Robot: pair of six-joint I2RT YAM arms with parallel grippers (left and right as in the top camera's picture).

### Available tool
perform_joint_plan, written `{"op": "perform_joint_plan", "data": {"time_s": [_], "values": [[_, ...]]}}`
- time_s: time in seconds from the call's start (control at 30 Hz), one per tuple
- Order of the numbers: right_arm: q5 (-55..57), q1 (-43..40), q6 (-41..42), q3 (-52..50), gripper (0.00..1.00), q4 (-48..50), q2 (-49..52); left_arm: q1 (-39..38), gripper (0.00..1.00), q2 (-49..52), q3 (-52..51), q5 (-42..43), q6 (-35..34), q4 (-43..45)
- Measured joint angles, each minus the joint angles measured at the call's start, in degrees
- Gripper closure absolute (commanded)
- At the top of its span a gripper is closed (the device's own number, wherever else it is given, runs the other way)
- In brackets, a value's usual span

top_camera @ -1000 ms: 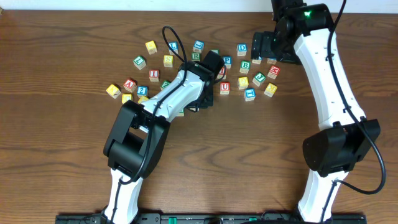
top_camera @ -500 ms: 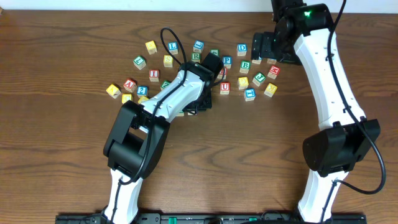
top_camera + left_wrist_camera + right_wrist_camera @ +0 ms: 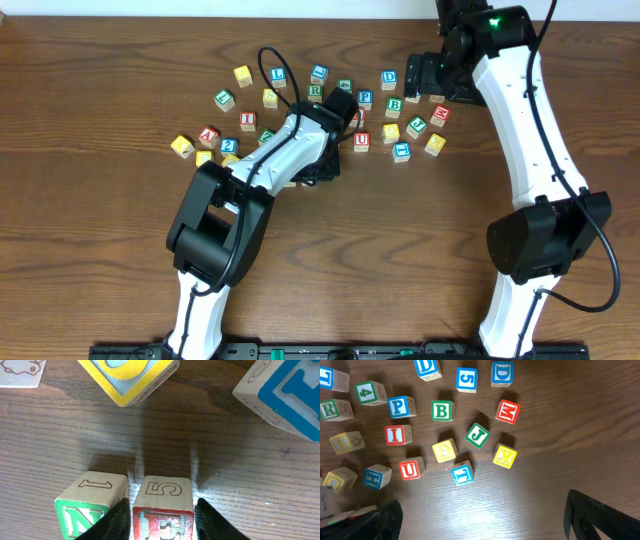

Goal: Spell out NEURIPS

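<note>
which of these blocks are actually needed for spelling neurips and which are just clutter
Needed: green N cube, red E cube, red U cube, green R cube, red I cube, blue P cube, yellow S cube.
Lying about: green B cube, red M cube, green J cube, yellow K cube.

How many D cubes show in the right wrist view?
2, both blue, at the top edge: one D left of the 5 cube, the other D right of it. More may be hidden.

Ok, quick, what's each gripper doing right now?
Left gripper: jaws astride the red E cube; not gripping it.
Right gripper: open, holding nothing.
</note>
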Motion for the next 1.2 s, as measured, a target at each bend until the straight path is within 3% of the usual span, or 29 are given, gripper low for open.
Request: {"op": "perform_joint_plan", "data": {"time_s": [0.37,0.6,0.77,0.9,0.93,1.03,1.2], "values": [[0.0,0.0,0.0,0.0,0.01,0.0,0.0,1.1,0.53,-1.6,0.0,0.0,1.5,0.1],[0.0,0.0,0.0,0.0,0.01,0.0,0.0,3.2,0.54,-13.4,0.0,0.8,6.1,-0.4],[0.0,0.0,0.0,0.0,0.01,-0.3,0.0,4.7,0.73,-23.3,0.4,1.0,9.0,-5.6],[-0.5,0.1,0.0,0.0,0.01,-0.4,0.0,8.3,0.81,-27.8,0.3,1.1,10.2,-9.9],[-0.5,0.2,0.0,-0.1,0.01,-0.4,0.0,9.3,0.88,-28.0,0.0,1.1,10.5,-10.1],[-0.5,0.4,0.0,-0.5,0.01,-0.2,0.0,11.3,0.92,-28.0,-4.6,1.5,10.6,-7.3],[-0.7,1.1,0.0,-0.7,0.01,0.5,0.0,12.2,0.92,-26.8,-17.1,4.7,10.6,4.9]]}}
